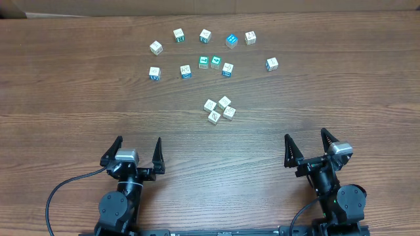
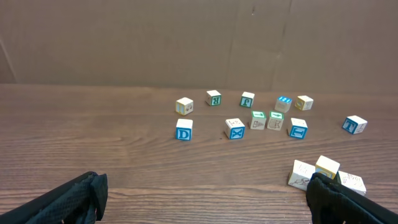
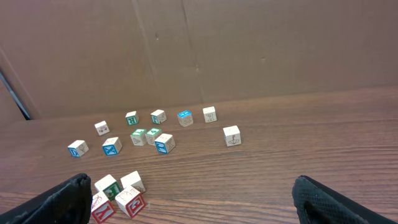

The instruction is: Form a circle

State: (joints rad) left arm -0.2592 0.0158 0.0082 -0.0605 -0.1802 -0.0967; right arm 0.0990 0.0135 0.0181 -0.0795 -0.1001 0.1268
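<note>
Both arms sit on the near side of the cluster of four, well apart from it. The left pincer and the right pincer are each spread wide and hold nothing.

No circle exists yet. The letter cubes lie loose on the wood-grain surface. Four are packed together in the cluster, touching or nearly so. The rest are strewn beyond the cluster in two rough rows, the nearer row curving over it and the farther row behind that. One cube stands alone beyond the cluster and off to its right.

They look like small printed wooden blocks, so I judge them light, rigid and not fragile. Their flat, smooth faces would probably let them skid or turn on the surface if nudged off-centre.

The surest hold seems to be from above, across two opposite side faces, with the fingers squared to those faces and not set on a corner. The scattered cubes beyond the cluster leave room on both sides for fingers. The clustered four, and a touching pair just beyond them, likely need separating first, since a finger would have no gap to enter.
</note>
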